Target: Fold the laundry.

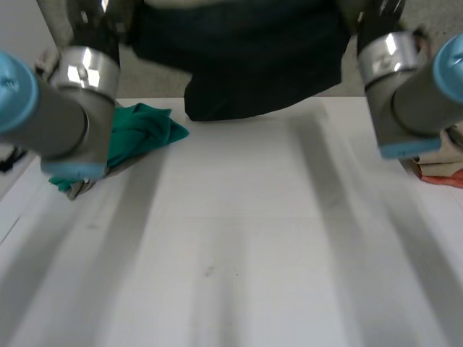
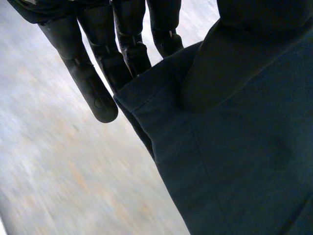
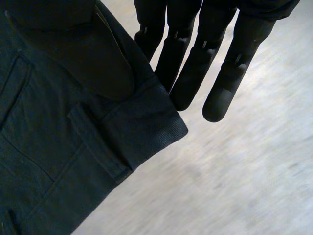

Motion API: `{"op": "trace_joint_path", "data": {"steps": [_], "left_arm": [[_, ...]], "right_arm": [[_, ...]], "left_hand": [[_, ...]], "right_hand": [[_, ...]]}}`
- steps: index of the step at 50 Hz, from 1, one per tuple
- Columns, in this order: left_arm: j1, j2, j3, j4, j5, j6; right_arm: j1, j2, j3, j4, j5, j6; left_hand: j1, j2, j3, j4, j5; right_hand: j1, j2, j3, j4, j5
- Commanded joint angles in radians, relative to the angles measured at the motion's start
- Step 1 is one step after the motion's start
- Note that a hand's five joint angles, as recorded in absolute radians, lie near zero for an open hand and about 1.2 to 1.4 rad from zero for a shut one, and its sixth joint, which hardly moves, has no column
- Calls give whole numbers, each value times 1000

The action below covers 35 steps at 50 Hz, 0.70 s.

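Left hand (image 2: pixel 95 83) has its fingers straight behind a stitched edge of the dark, near-black woven cotton garment (image 1: pixel 246 65), and its thumb presses the cloth against them from the front, so it is clamped on that edge in a flat pinch. Right hand (image 3: pixel 220 93) does the same at the other end: its thumb lies over a band with a belt loop and a pocket seam just below, which suggests trousers held by the waist, with straight fingers backing the cloth. In the head view the garment hangs between the left arm (image 1: pixel 51 116) and the right arm (image 1: pixel 405 94), stretched across the far side of the white table (image 1: pixel 239 238). Its lower edge reaches down to the far part of the tabletop, though I cannot tell whether it rests there. A crumpled teal-green cloth (image 1: pixel 148 130) lies on the table beside the left arm, and a tan and orange-red bundle of fabric (image 1: pixel 438 173) sits at the table's edge past the right arm. The folding itself looks not yet begun, and the likely step is laying the garment out flat. Both grips are shallow, close to the edge of the cloth, so heavy fabric could slide out of either pinch if the arms swing or spread. If one end drops, the garment would land in a heap, and a low pass on the left could drag the green cloth along
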<state>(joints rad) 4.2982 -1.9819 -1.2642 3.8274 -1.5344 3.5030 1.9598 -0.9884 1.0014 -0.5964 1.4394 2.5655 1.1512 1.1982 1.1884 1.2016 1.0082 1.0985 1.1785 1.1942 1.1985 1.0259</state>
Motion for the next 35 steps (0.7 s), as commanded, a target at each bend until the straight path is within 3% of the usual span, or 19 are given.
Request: {"op": "trace_joint_path", "data": {"steps": [1,11,18,26,32,33,34,35], "left_arm": [[-21,2,-298,-20,3,17],[-74,90,-563,-143,0,51],[-100,291,-682,-399,0,51],[-130,416,-730,-823,-7,51],[-130,413,-712,-868,-6,57],[-129,414,-707,-867,-4,62],[-124,414,-687,-855,-3,71],[-123,414,-675,-845,-3,74]], "right_arm": [[-6,70,192,115,-10,-15],[-16,1,471,384,-11,-87],[-18,-209,626,614,-8,-215],[-36,-341,755,894,1,-326],[-59,-361,807,905,-7,-334],[-61,-361,812,893,-8,-332],[-62,-361,815,883,-10,-331],[-62,-361,816,876,-10,-329]], "left_hand": [[245,198,208,195,214],[245,198,208,195,214],[245,198,208,195,214],[245,198,208,195,214],[245,198,208,195,214],[152,105,115,102,121],[-412,-459,-450,-463,-444],[-653,-700,-691,-704,-685]], "right_hand": [[298,218,202,198,196],[298,218,202,198,196],[298,218,202,198,196],[298,218,202,198,196],[298,218,202,198,196],[298,218,202,198,196],[298,218,202,198,196],[298,218,202,198,196]]}}
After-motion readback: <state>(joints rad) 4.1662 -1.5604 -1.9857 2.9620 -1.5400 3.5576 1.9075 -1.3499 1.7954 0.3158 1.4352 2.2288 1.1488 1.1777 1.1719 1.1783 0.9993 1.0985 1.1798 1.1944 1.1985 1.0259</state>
